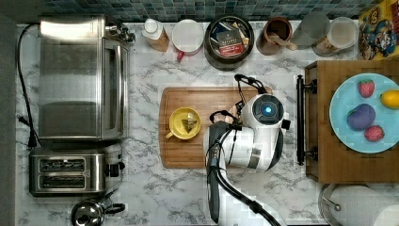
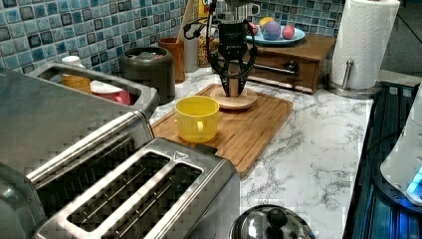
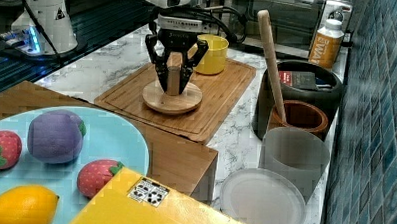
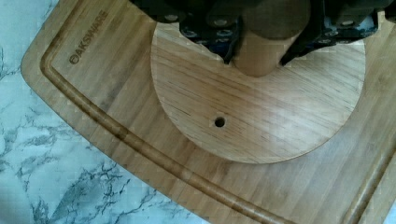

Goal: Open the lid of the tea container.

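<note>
The lid (image 3: 172, 98), a round light-brown wooden disc with an upright knob, lies flat on the cutting board (image 3: 222, 98). My gripper (image 3: 173, 83) points straight down over it, its fingers pressed against both sides of the knob, as the wrist view shows on the lid (image 4: 261, 116) and the gripper (image 4: 261, 56). In the left view the lid (image 2: 234, 99) sits under the gripper (image 2: 233, 89). The tea container (image 1: 229, 42), a black round canister, stands uncovered at the back wall with a dark packet inside; it also appears as the tea container (image 3: 300, 90) and the tea container (image 2: 148, 69).
A yellow mug (image 1: 185, 123) holding a tea bag stands on the cutting board (image 1: 188, 150), to the top view's left of the arm. A brown jar (image 1: 277, 33) with a wooden utensil is beside the canister. A wooden box (image 1: 348, 155) with a fruit plate is on the top view's right, a toaster oven (image 1: 80, 77) on its left.
</note>
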### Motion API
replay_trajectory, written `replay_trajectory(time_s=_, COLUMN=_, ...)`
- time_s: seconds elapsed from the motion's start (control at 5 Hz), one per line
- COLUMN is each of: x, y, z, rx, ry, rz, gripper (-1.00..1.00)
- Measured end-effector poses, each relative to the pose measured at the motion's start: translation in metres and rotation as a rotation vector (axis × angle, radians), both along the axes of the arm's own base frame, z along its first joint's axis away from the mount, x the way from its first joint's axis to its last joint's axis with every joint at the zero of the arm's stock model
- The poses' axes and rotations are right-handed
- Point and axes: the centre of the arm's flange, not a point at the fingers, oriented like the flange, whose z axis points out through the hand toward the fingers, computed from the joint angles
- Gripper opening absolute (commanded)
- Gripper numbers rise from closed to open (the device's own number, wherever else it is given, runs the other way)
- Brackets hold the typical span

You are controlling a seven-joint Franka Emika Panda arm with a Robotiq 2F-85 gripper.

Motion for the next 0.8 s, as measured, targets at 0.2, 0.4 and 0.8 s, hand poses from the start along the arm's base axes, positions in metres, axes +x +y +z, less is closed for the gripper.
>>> replay_trajectory(time_s=0.2, x=0.001, y=0.007, z=0.010, rx=-0.082, ry=0.001, rz=0.094, gripper=-1.00)
replay_trajectory(time_s=0.4, x=-0.003, y=0.016, z=0.034, rx=-0.105, ry=0.021, rz=0.096, gripper=-1.00)
replay_trajectory(time_s=0.8, x=0.002, y=0.031, z=0.115, rx=-0.091, ry=-0.120, rz=0.079, gripper=-1.00)
